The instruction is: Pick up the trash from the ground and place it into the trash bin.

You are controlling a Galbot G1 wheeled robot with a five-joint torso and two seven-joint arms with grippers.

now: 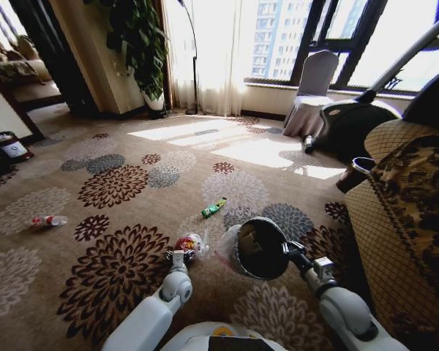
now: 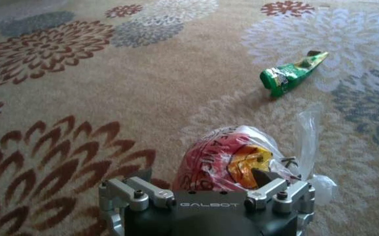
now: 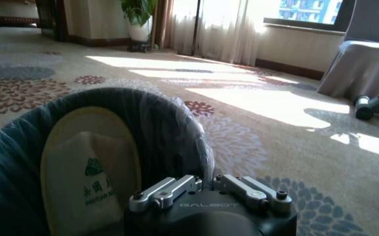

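Crinkly film on the red-white packet [image 2: 225, 164], at the open left claw [image 2: 206, 199], could slip; right claw [image 3: 209, 191] grips the trash bin [image 3: 169, 113].

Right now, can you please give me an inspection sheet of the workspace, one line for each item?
Surface: floral carpet, sunlit patches near the window.
Job's things: red-white packet at the left end effector; green wrapper and clear bottle lying on the carpet; bin tilted, held up off the floor.
Clutter: something pale inside the bin.
End effectors: left open at the packet; right shut on the bin's rim.
Cables: nothing seen.
Surroundings: sofa on the right, covered chair, potted plant, curtains.
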